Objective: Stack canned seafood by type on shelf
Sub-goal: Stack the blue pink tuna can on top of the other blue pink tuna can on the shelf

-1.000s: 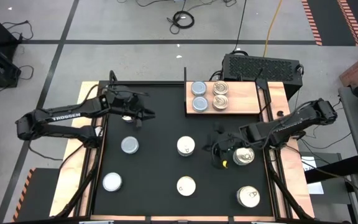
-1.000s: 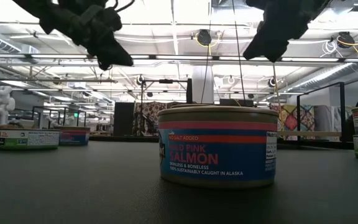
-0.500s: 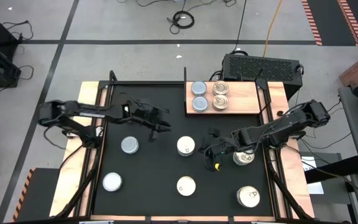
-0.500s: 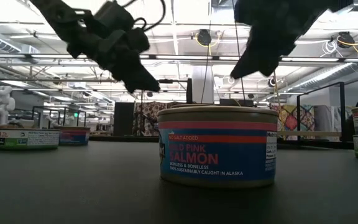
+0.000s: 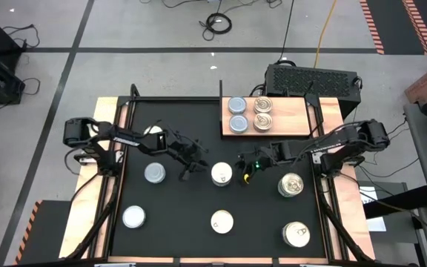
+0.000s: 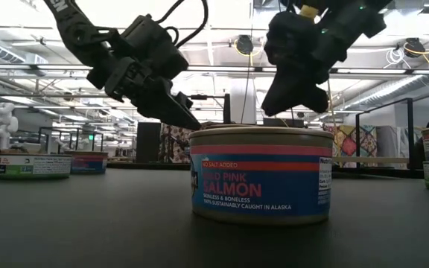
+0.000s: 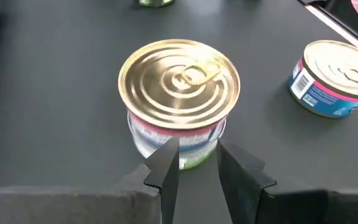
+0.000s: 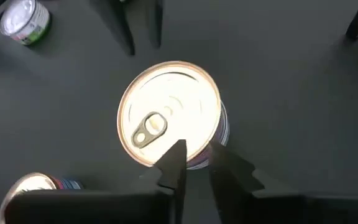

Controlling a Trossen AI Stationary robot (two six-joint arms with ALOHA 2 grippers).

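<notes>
A cream-topped pull-tab can (image 5: 222, 173) stands upright on the black mat (image 5: 176, 200) at mid-table. My left gripper (image 5: 193, 165) hovers just left of it, and my right gripper (image 5: 245, 172) just right of it. Each slants down at the can (image 7: 179, 81) (image 8: 169, 112). Each is open by a narrow gap with nothing between the fingers (image 7: 194, 158) (image 8: 196, 158). I see no touch. The wooden shelf (image 5: 291, 115) at the far right bears two silvery-blue cans (image 5: 237, 115) and two gold-topped ones (image 5: 263, 113).
Loose cans stand on the mat: silvery ones (image 5: 154, 173) (image 5: 133, 216) at the left, a cream one (image 5: 222, 221) near the front edge, and gold-topped ones (image 5: 291, 185) (image 5: 297, 234) at the right. A black box (image 5: 310, 78) sits behind the shelf.
My left gripper has swung toward the table's right edge and come down to the mid-table can, rolling as it went. My right gripper has left the gold-topped can at the right and gone left and slightly far toward the same can, also rolling. No can has moved.
</notes>
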